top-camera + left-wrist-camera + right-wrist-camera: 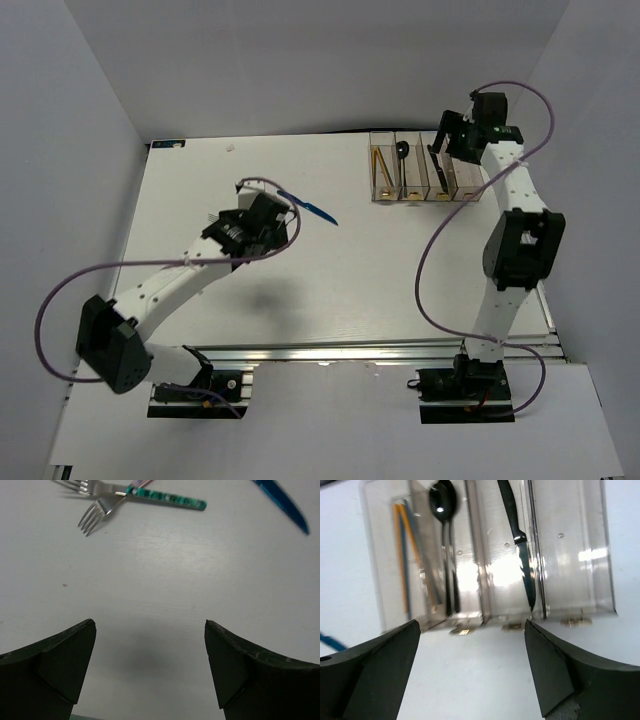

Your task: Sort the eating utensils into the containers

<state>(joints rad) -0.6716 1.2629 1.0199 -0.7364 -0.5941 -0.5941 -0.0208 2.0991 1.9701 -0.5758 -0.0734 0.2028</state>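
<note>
The left gripper is held wide open well above the white table, and nothing is gripped or touched by its dark fingers; only a faint shadow is seen on the bare surface between them. Ahead of it, well beyond the fingertips, two forks are laid crossed at the neck, one with a green patterned handle and one whose handle is cut off by the frame edge. A blue knife is seen further to the right of them, lying at a slant, apart from the forks. In the top view that knife is found just beside the left gripper, while the forks are hidden under the arm. The right gripper is also spread wide with nothing held, and it is poised over the tagged end of the four joined clear bins at the far right of the table. Orange and dark chopsticks are contained in the leftmost bin, a black spoon in the second with its bowl at the far end, and a black knife in the third, its tip pointed toward the small yellowish tags. The bins are partly covered by the right gripper from above.
</note>
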